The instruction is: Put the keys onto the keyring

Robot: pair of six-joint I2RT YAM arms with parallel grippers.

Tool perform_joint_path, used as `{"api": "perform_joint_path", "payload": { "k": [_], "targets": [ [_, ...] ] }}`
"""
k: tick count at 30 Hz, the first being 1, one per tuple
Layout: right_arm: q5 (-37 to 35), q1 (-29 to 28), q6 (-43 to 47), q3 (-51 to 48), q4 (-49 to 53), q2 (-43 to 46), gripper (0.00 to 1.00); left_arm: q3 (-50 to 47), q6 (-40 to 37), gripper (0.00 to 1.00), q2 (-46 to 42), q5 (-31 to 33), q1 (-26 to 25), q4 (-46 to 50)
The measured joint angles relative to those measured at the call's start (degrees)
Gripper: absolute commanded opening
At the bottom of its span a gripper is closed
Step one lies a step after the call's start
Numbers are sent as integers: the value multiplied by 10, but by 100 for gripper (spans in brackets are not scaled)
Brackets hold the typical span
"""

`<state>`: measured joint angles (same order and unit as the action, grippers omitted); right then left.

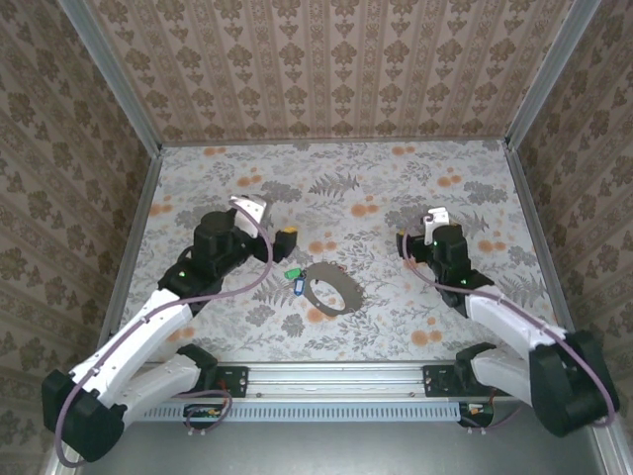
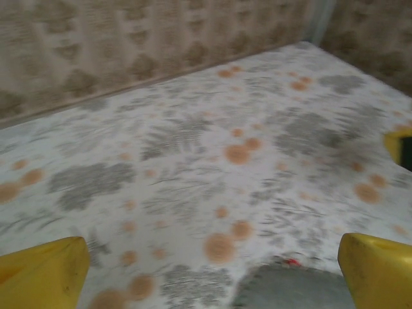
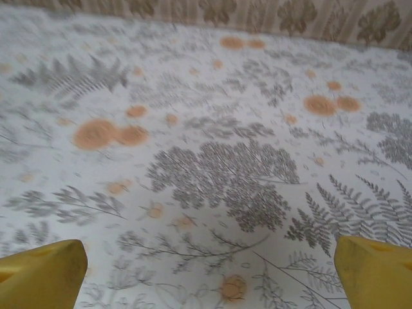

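Your left gripper (image 2: pixel 211 261) and right gripper (image 3: pixel 209 264) both stand wide open, holding nothing. The keyring (image 1: pixel 332 290) lies between the arms, green key (image 1: pixel 292 274) at its left edge. Threading is probably done, but it is too small to confirm.

Beige damask walls (image 1: pixel 326 69), fern-and-flower tabletop (image 1: pixel 396 327), grey metal frame (image 1: pixel 121 89)

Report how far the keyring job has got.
Done: unclear. The green key lies at the left edge of the strap, and a red speck shows by it too, but whether either is threaded on is too small to tell. In hand: nothing; left claw and right claw are open and empty. Left: check, then thread any loose key.
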<state>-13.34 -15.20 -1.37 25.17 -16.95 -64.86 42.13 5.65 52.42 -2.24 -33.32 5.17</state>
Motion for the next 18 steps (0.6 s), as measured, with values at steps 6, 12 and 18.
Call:
{"api": "perform_joint_path", "payload": {
  "k": [6, 12, 18],
  "targets": [
    [9, 66, 4, 4, -107, -116, 100, -18, 0, 100, 5, 89, 101, -16],
    [18, 108, 10, -3, -197, -148, 100, -57, -5, 100, 59, 142, 181, -73],
    [53, 146, -4, -7, -256, -207, 100, -74, -26, 100, 146, 204, 220, -148]
  ]
}}
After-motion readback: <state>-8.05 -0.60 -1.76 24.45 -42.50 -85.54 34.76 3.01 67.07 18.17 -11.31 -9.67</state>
